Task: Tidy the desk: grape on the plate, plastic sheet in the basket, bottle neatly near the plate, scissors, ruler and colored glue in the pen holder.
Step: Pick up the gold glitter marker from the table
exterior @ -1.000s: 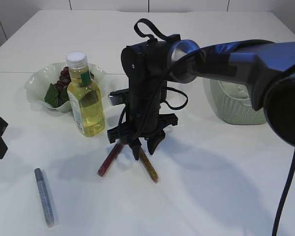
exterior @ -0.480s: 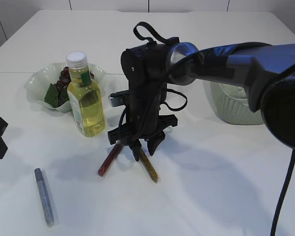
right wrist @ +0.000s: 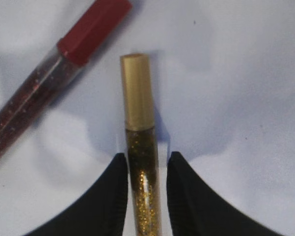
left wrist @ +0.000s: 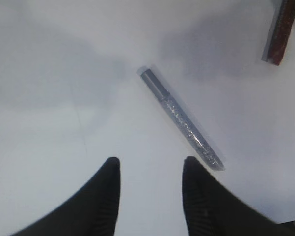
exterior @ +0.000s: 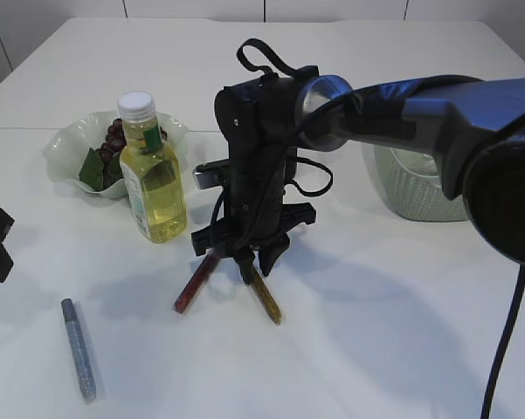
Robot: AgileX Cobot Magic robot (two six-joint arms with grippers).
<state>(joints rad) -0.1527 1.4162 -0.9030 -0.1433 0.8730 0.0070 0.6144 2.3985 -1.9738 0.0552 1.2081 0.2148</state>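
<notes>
Gold glue tube [right wrist: 141, 162] flat on table [exterior: 376, 332], between right gripper [right wrist: 145, 196] fingers, still closing on its sides: not yet grasped. Red glue tube [right wrist: 54, 83] just left of gold tube. Silver glue tube [left wrist: 181, 120] farther left, ahead of left gripper [left wrist: 149, 194], jaws apart, empty. Bottle [exterior: 151, 170] behind gold tube, beside plate [exterior: 70, 144].

The gold glue pen [right wrist: 141, 147] runs off the bottom edge of the right wrist view, so its far end is unseen. In the left wrist view the red glue pen [left wrist: 281, 32] is cut off at the top right corner. The basket [exterior: 419, 188] is largely hidden behind the right arm [exterior: 419, 113], and its contents perhaps include a sheet, too dim to tell.
</notes>
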